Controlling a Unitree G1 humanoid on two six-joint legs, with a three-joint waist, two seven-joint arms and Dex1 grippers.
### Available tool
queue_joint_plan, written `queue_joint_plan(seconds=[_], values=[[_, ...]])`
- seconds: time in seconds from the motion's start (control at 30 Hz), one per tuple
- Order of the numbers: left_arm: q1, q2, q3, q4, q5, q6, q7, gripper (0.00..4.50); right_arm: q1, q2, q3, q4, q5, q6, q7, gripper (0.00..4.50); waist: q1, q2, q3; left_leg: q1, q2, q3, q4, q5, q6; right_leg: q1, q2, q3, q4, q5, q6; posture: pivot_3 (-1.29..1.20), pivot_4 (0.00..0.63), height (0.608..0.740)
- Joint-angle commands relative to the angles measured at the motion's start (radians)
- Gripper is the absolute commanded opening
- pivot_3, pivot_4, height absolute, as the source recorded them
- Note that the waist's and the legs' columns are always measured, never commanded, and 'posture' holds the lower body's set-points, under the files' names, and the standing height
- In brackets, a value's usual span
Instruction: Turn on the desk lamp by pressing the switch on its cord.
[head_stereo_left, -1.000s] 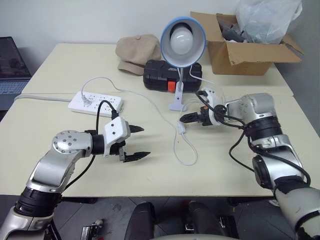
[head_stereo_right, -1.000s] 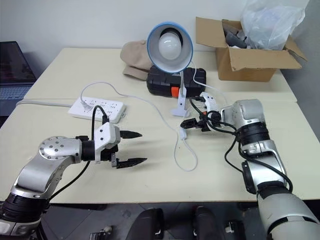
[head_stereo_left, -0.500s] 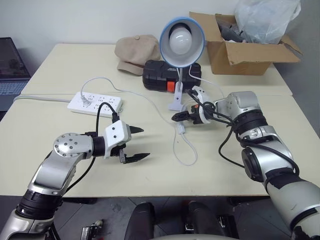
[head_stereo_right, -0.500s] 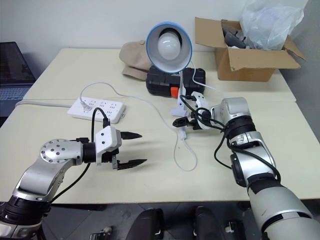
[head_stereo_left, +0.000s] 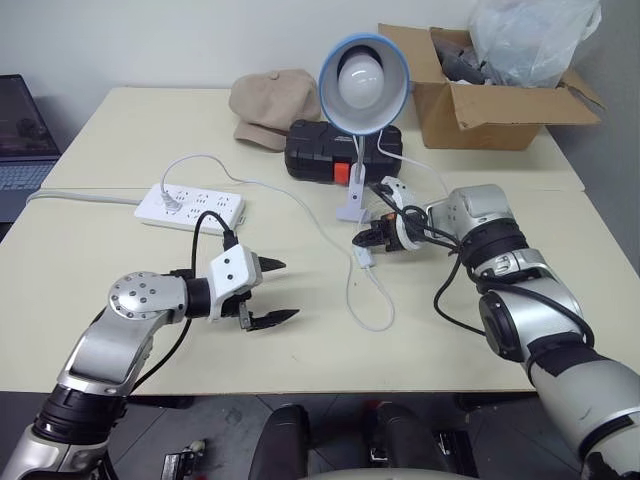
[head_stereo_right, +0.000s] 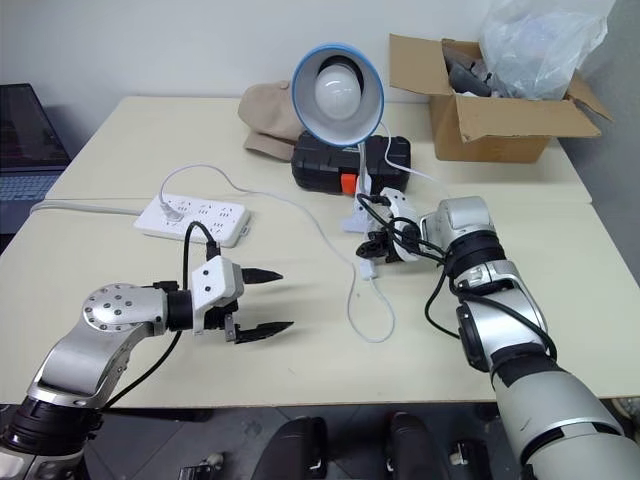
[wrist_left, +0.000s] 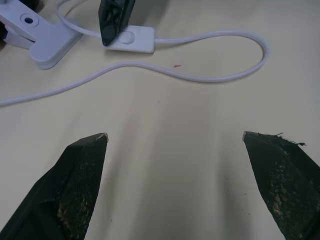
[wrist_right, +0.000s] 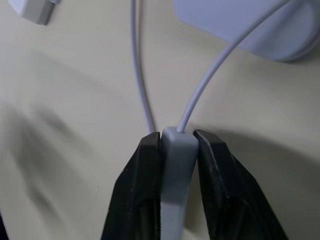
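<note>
Left eye view: plastic bag (head_stereo_left: 535, 35) in cardboard box (head_stereo_left: 480, 112)

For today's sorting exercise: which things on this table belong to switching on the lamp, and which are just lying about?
Belongs: light-blue desk lamp; thin white cord; white power strip; small white inline switch, clamped by right hand.

Lying about: black plastic case; beige cap; cardboard box; open left hand.

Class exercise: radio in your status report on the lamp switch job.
Right gripper shut on the switch. Left gripper open over bare table. Desk lamp unlit. Nothing blocking.
</note>
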Motion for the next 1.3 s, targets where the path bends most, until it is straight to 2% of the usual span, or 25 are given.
queue_joint_plan(seconds=[0.03,0.33,0.4,0.5,0.6,0.77,0.93,1.17,1.3], values=[[-0.034,-0.004,0.038,-0.001,-0.031,0.017,0.005,4.50,-0.029,-0.014,-0.040,-0.010,0.014,0.008,0.014,0.40,0.000,0.000,0.000,0.000,0.000,0.000,0.000,0.000,0.000,0.000,0.000,0.000,0.000,0.000,0.000,0.00,0.150,0.740],[-0.102,-0.032,0.052,0.007,-0.110,0.112,0.000,4.50,0.044,-0.023,-0.213,-0.223,0.115,0.069,-0.057,0.40,-0.003,0.000,0.000,0.000,0.000,0.000,0.000,0.000,0.000,0.000,0.000,0.000,0.000,0.000,0.000,0.00,0.150,0.740],[-0.137,-0.059,0.074,0.002,-0.183,0.189,0.009,4.50,0.119,-0.005,-0.289,-0.388,0.180,0.054,-0.073,0.40,-0.002,0.000,0.000,0.000,0.000,0.000,0.000,0.000,0.000,0.000,0.000,0.000,0.000,0.000,0.000,0.00,0.150,0.740],[-0.187,-0.098,0.106,-0.016,-0.324,0.331,0.014,4.50,0.227,-0.001,-0.305,-0.628,0.258,0.119,-0.067,0.40,-0.001,0.000,0.000,-0.001,0.000,-0.001,0.000,0.000,0.000,0.000,0.000,-0.001,0.000,0.001,0.001,0.00,0.150,0.740],[-0.227,-0.129,0.119,-0.011,-0.402,0.428,0.039,4.50,0.302,0.019,-0.340,-0.800,0.350,0.190,-0.081,0.40,-0.004,0.000,0.000,-0.002,0.000,-0.001,0.000,0.000,0.000,0.000,0.000,0.000,0.000,0.001,0.002,0.00,0.150,0.740],[-0.262,-0.178,0.112,0.006,-0.502,0.541,0.052,4.50,0.393,0.009,-0.304,-1.023,0.469,0.232,-0.048,0.40,-0.011,0.000,0.000,0.000,0.000,-0.001,0.000,0.000,0.000,0.000,0.000,0.000,0.001,0.001,0.002,0.00,0.150,0.740],[-0.301,-0.233,0.119,0.044,-0.538,0.585,0.089,4.50,0.426,-0.028,-0.233,-1.150,0.531,0.235,-0.024,0.40,-0.010,0.000,0.000,0.000,0.000,-0.002,0.001,0.000,0.000,0.000,0.001,0.000,0.002,0.000,0.004,0.00,0.150,0.740],[-0.314,-0.211,0.146,0.038,-0.583,0.608,0.069,4.50,0.436,-0.054,-0.209,-1.166,0.569,0.216,-0.039,0.40,-0.010,0.000,0.000,0.000,0.000,-0.001,0.002,0.000,0.000,0.000,0.001,0.000,0.002,0.000,0.004,0.00,0.150,0.740],[-0.313,-0.235,0.142,0.027,-0.599,0.614,0.086,4.50,0.427,-0.049,-0.202,-1.162,0.588,0.210,-0.051,0.40,-0.009,0.000,0.000,0.000,0.000,-0.001,0.002,0.000,0.000,0.000,0.001,0.001,0.001,0.000,0.004,0.00,0.150,0.740]])
